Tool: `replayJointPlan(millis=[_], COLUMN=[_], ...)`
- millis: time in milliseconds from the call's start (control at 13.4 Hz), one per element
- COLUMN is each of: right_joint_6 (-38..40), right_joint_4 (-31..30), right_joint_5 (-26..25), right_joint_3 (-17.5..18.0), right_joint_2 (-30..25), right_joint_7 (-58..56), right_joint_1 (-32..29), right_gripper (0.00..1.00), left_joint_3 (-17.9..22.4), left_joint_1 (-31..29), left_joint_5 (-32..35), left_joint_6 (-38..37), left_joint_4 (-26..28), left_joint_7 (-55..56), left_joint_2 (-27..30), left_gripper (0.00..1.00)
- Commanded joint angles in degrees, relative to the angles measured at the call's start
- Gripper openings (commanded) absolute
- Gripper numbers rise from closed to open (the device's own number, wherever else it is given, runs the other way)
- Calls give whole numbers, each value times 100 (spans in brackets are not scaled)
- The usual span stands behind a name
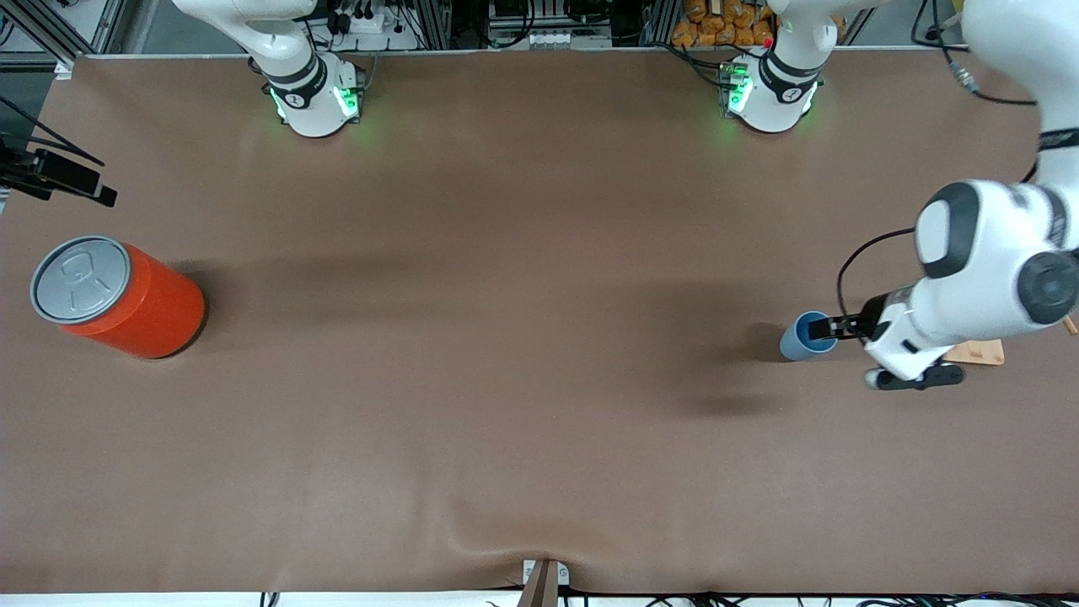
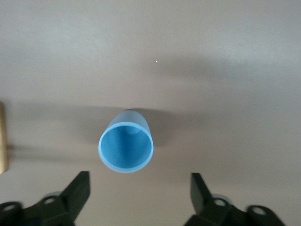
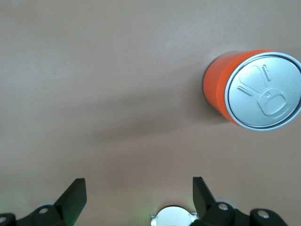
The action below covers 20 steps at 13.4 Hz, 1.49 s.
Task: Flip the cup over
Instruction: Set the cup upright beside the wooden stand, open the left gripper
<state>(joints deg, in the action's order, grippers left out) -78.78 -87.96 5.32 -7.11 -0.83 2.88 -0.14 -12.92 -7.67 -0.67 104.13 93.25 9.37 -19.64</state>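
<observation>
Front view showed the cup point(image 1: 807, 335) standing upright on the brown table point(image 1: 506, 337) at the left arm's end, its mouth facing up and the darker blue inside showing. The left gripper point(image 1: 834, 327) was well above the cup. From the left wrist view, the cup point(image 2: 125, 146) stood free below and a little ahead of the two dark fingers point(image 2: 77, 190), which were spread wide with a clear gap to the cup on each side, so nothing was held. Judging by that, the flip looked done: the cup rested mouth up and released. What seemed left was for the left arm to finish drawing away.

The right arm waited; its gripper was visible at the left edge of the front view, and its wrist view showed its fingers point(image 3: 75, 195) wide apart and empty above bare table, with the orange can point(image 3: 249, 89) in sight. That can point(image 1: 118, 295) stood at the right arm's end of the table, well apart from the cup. A pale wooden board point(image 1: 978, 351) lay partly hidden under the left arm.
</observation>
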Motion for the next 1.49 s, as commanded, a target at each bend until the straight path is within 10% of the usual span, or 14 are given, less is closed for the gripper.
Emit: replayJointPlan(millis=[0, 1419], right_joint_6=[230, 126], right_joint_4=[86, 165], right_joint_5=[-162, -400], right_joint_3=[34, 113], right_joint_2=[-40, -31], right_joint_7=[55, 64], right_joint_1=[-21, -12], right_gripper=[100, 100], left_joint_3=[0, -26], left_joint_1=[-128, -340], left_joint_5=[137, 137], left_joint_6=[-996, -1395], left_joint_4=[-797, 45], left_joint_7=[74, -217], left_joint_2=[100, 2395], left_gripper=[100, 100])
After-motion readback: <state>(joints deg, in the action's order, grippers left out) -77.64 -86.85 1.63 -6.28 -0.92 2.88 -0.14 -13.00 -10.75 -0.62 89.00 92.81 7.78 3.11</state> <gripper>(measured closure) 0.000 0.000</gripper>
